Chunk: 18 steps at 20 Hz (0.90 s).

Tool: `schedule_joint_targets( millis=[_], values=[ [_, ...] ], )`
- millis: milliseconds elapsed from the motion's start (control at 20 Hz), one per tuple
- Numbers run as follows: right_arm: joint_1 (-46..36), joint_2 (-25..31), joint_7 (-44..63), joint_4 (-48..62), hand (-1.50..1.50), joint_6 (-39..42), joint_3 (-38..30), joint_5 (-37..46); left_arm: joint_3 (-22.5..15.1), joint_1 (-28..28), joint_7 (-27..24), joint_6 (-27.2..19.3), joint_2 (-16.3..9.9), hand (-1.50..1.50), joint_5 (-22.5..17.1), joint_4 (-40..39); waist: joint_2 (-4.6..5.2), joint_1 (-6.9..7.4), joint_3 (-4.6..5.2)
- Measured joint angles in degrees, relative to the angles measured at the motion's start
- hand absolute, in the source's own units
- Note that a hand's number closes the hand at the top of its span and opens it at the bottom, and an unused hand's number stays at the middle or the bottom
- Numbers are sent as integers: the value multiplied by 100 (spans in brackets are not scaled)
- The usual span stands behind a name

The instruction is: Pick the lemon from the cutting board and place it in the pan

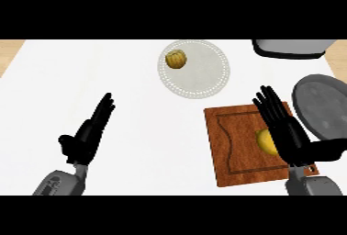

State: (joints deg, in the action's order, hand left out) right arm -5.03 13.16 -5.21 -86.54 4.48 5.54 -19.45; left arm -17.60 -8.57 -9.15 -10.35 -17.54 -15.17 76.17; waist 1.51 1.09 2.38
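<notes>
A yellow lemon (pixel 265 142) lies on the brown wooden cutting board (pixel 234 147), near the board's right side. My right hand (pixel 290 133) hovers over it with fingers straight, hiding the lemon's right part. The grey pan (pixel 323 108) sits just right of the board, partly cut off by the view's edge. My left hand (pixel 88 135) rests open over the white counter at the left, fingers pointing up and away.
A white plate (pixel 203 75) stands behind the board and bears a small yellow-brown food item (pixel 176 59). A grey and white appliance (pixel 291 47) sits at the back right. Wooden flooring shows beyond the counter's far left corner.
</notes>
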Motion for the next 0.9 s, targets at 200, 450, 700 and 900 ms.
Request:
schedule_joint_targets(
  millis=[200, 450, 700, 900],
  values=[
    [-631, 363, 83, 14, 150, 973, -48, -490, 236, -81, 143, -90, -9, 0, -140, 60, -81, 65, -160],
    [-1230, 1382, -384, 196, 150, 2409, -328, -535, 584, -299, 576, -235, -181, 0, -343, 249, -103, 152, -240],
    [-1108, 2416, -1831, 764, -150, 3376, -919, 184, 791, -316, 968, -319, -341, 0, -500, 543, -105, 84, -272],
    [-1245, 3096, -2547, 1233, -150, 3335, -1122, 920, 769, -367, 1229, -406, -331, 0, -507, 720, -82, 117, -280]
  ],
)
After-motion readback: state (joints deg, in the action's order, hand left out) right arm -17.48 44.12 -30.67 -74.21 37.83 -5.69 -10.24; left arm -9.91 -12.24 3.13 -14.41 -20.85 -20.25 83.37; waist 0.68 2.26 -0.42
